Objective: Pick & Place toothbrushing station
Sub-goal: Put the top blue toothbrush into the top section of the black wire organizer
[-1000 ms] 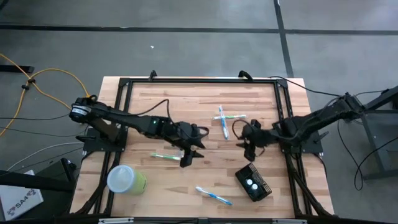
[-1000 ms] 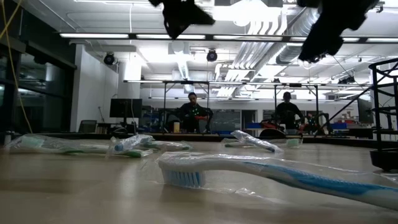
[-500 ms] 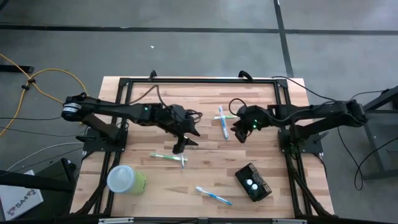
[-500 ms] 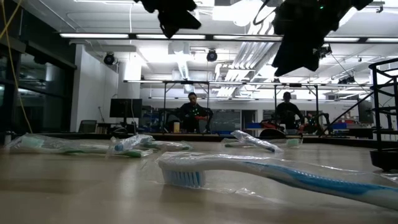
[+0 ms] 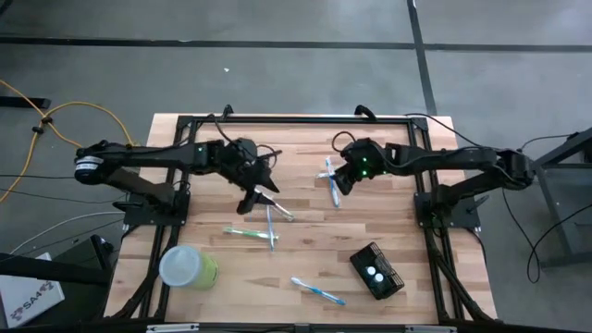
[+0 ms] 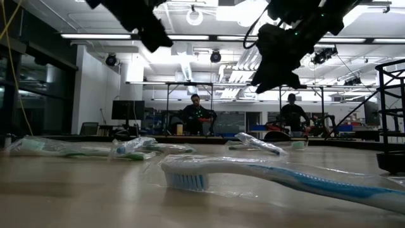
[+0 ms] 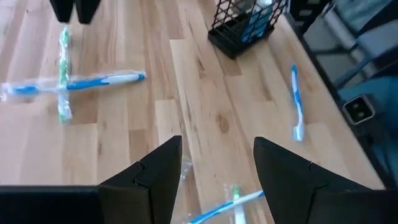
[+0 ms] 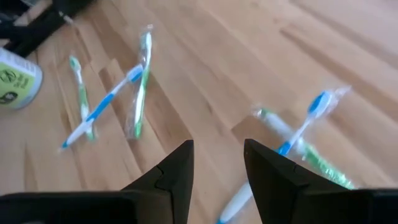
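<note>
The toothbrushing station, a small black wire-mesh box, rests on its underside on the wooden table near the near right corner, and also shows in the left wrist view. My left gripper hangs open above the table's middle left, with wrapped toothbrushes just near of it. My right gripper hangs open over a crossed pair of toothbrushes toward the far right. Both are well clear of the table in the low view, left and right, with nothing between their fingers.
A lime-green cup with a whitish lid lies near the near left corner. A blue toothbrush lies by the near edge. A black frame runs around the table's edges. Bare wood lies in the far middle.
My left gripper has gone toward the table's far edge and a little left, away from the toothbrushes below it. My right gripper has swung from beside the mesh box toward the far edge and left, and now hangs over the crossed toothbrushes. Both have stayed open.
</note>
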Controlling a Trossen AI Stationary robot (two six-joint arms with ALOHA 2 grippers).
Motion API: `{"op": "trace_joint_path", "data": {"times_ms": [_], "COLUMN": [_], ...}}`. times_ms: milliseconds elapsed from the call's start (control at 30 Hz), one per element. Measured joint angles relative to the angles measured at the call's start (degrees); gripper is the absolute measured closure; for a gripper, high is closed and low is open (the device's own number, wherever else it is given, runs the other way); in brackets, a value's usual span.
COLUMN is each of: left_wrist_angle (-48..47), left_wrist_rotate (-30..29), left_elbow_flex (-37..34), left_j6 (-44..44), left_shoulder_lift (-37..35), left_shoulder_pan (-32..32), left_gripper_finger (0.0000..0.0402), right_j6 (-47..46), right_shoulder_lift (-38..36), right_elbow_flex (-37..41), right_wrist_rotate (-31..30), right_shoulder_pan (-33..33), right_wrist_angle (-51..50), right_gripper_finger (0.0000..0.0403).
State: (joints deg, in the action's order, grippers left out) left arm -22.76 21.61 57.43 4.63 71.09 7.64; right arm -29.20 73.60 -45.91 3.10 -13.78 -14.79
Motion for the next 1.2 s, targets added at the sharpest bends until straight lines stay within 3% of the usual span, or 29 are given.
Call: {"op": "trace_joint_path", "data": {"times_ms": [367, 567, 800, 1200], "left_wrist_angle": [13.36, 15.53, 18.31, 25.72], "left_wrist_rotate": [4.88, 4.85, 4.81, 4.76], "left_elbow_flex": [-14.54, -18.94, -23.68, -30.35], "left_j6": [-6.64, -6.91, -6.85, -8.53], "left_shoulder_lift": [-6.09, -8.39, -9.31, -9.55], "left_shoulder_pan": [3.08, 3.08, 3.12, 3.12], "left_gripper_finger": [0.0206, 0.0206, 0.0206, 0.0206], "right_j6": [2.5, 2.51, 2.0, 0.44], "right_shoulder_lift": [-0.04, 0.05, 5.71, 8.0], "right_elbow_flex": [-0.02, -0.02, -0.05, 0.0], "right_wrist_rotate": [-0.19, 0.41, 4.47, 4.35], "right_shoulder_pan": [-3.33, -5.51, -7.26, -7.66], "right_wrist_angle": [2.93, 7.99, 12.91, 10.35], "right_gripper_finger": [0.027, 0.027, 0.027, 0.027]}}
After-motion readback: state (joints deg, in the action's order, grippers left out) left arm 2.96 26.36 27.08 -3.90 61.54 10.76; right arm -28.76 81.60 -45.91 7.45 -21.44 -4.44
